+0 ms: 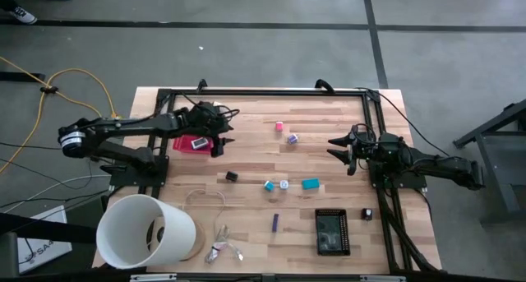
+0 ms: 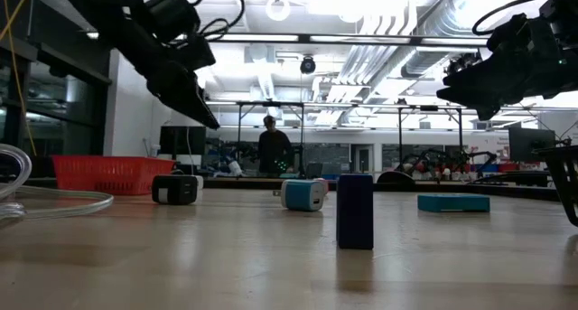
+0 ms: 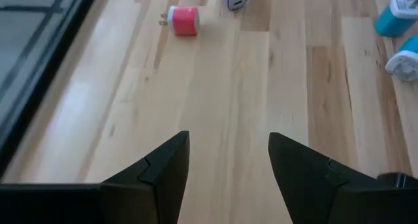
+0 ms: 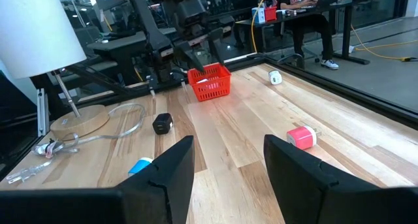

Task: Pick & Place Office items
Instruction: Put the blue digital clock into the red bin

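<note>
Overhead, a wooden table (image 1: 246, 150) sits inside a black frame, with a dark robot arm reaching in from each side.

The left gripper (image 1: 219, 136) hovers above the table just beside a red basket (image 1: 191, 143) near the left edge. Its fingers (image 3: 166, 168) are spread apart and hold nothing; bare wood shows between them. A small white and dark piece (image 1: 198, 141) lies in the basket.

The right gripper (image 1: 340, 147) hovers over the right side of the table, well apart from the left one. Its fingers (image 4: 173, 165) are also spread apart and empty.

The office items lie scattered between the two arms. A pink plug (image 1: 279, 127) and a purple plug (image 1: 292, 138) sit near the far edge. Toward the middle lie a black block (image 1: 232, 177), a blue plug (image 1: 269, 185), a white plug (image 1: 283, 184) and a teal block (image 1: 310, 183). Nearer the front edge stand a purple stick (image 1: 276, 222), a black tray (image 1: 332, 232) and a small black cube (image 1: 367, 214).

A big white lamp stands upright at the front left corner, with a clear wire loop (image 1: 205, 200) and a silvery clump (image 1: 222, 249) beside it.

In the level view, a person (image 2: 274, 145) stands far off in the room behind the table.
</note>
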You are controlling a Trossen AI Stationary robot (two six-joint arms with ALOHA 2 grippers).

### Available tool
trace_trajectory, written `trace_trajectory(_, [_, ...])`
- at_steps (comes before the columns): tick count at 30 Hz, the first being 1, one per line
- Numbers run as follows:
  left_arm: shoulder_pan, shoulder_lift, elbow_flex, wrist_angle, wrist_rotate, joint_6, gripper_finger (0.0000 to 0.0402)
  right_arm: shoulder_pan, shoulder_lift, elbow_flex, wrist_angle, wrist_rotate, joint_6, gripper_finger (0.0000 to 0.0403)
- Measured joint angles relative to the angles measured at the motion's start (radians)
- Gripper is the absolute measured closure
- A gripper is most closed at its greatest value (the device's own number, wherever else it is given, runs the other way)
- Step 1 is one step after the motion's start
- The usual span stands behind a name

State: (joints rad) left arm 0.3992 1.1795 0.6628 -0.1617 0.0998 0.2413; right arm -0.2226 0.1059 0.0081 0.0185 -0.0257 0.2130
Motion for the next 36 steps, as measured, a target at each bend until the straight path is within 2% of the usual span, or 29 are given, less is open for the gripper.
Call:
trace_trajectory(8, [-0.084, 0.076, 0.000, 0.081, 0.008, -0.040, 0.0201, 0.000, 0.000, 0.000, 0.000, 0.000, 0.000, 0.0231])
trace_trajectory(17, [-0.181, 0.078, 0.000, 0.155, -0.012, 0.009, 0.0201, 0.000, 0.000, 0.000, 0.000, 0.000, 0.000, 0.0231])
trace_trajectory(25, [-0.184, 0.099, 0.000, 0.295, -0.026, 0.073, 0.0201, 0.000, 0.000, 0.000, 0.000, 0.000, 0.000, 0.0231])
trace_trajectory(36, [-0.187, 0.205, 0.000, 0.440, 0.044, 0.005, 0.0201, 0.000, 0.000, 0.000, 0.000, 0.000, 0.000, 0.0231])
